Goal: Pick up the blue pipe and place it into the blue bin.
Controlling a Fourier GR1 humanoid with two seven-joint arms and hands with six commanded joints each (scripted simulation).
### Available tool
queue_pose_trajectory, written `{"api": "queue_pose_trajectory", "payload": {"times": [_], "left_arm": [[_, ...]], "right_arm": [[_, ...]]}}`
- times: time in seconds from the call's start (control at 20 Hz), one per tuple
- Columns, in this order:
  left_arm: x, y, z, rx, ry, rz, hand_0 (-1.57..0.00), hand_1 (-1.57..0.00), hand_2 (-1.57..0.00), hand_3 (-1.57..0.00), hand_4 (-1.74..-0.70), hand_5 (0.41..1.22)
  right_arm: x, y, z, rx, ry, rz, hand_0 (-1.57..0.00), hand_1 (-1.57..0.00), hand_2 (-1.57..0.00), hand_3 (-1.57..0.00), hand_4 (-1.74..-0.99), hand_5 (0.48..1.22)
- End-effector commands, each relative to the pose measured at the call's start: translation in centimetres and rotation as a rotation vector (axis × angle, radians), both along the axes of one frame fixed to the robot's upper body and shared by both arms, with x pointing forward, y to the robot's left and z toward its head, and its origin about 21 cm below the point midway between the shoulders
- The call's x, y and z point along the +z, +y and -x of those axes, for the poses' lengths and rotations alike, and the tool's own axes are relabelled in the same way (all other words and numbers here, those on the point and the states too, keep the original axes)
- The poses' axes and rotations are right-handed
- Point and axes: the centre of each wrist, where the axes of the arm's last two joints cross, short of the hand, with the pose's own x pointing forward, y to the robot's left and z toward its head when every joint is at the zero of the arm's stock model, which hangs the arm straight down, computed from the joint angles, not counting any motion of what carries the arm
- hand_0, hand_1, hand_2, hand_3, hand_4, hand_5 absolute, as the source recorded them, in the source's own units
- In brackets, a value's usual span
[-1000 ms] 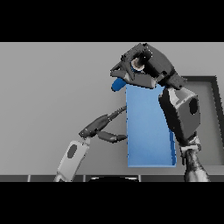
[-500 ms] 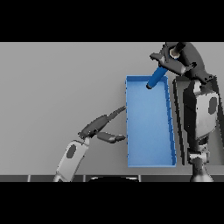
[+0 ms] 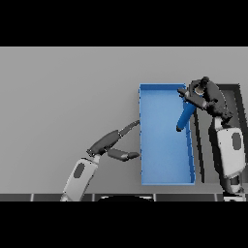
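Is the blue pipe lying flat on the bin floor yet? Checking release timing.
No: the right hand grips the blue pipe over the blue bin.

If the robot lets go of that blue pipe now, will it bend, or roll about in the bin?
The blue pipe looks straight though the right hand holds only its top end, so it is probably stiff. Being round, it may roll a little, but the walls of the blue bin below should stop it. The left hand rests against the bin's side.
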Motion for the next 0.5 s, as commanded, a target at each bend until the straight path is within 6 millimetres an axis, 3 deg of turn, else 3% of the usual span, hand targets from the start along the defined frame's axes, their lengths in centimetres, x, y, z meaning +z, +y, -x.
{"api": "queue_pose_trajectory", "payload": {"times": [0.0, 0.1, 0.15, 0.35, 0.4, 0.45], "left_arm": [[-0.2, -0.1, 0.1, 0.004, 0.005, -0.005, 0.00, 0.00, 0.00, 0.00, -0.88, 0.425], [0.1, -0.1, 0.1, 0.002, -0.008, 0.008, 0.00, 0.00, 0.00, 0.00, -0.89, 0.422], [0.1, -0.1, 0.1, 0.002, -0.005, -0.001, 0.00, 0.00, 0.00, 0.00, -0.89, 0.420], [0.3, 0.1, 0.2, -0.009, -0.009, 0.006, 0.00, 0.00, 0.00, 0.00, -0.88, 0.421], [0.1, 0.2, 0.1, -0.003, -0.005, -0.002, 0.00, 0.00, 0.00, 0.00, -0.88, 0.421], [0.0, 0.2, 0.1, -0.009, -0.005, -0.006, 0.00, 0.00, 0.00, 0.00, -0.88, 0.422]], "right_arm": [[-0.8, 0.0, 0.3, -0.037, 0.034, 0.021, -1.57, -1.57, -1.57, -1.57, -1.741, 1.221], [-2.3, -0.2, 1.1, -0.090, 0.107, 0.038, -1.57, -1.57, -1.57, -1.52, -1.741, 1.221], [-2.5, -0.1, 1.1, -0.096, 0.120, 0.054, -1.57, -1.57, -1.57, -1.26, -1.741, 1.221], [-4.8, 0.4, 1.9, -0.190, 0.261, 0.113, -1.57, -1.55, -1.57, -0.85, -1.741, 1.221], [-5.1, 0.4, 1.7, -0.211, 0.300, 0.127, -1.46, -1.34, -1.34, -0.79, -1.678, 1.221], [-5.3, 0.6, 1.4, -0.219, 0.340, 0.148, -1.17, -1.07, -1.07, -0.63, -1.592, 1.221]]}}
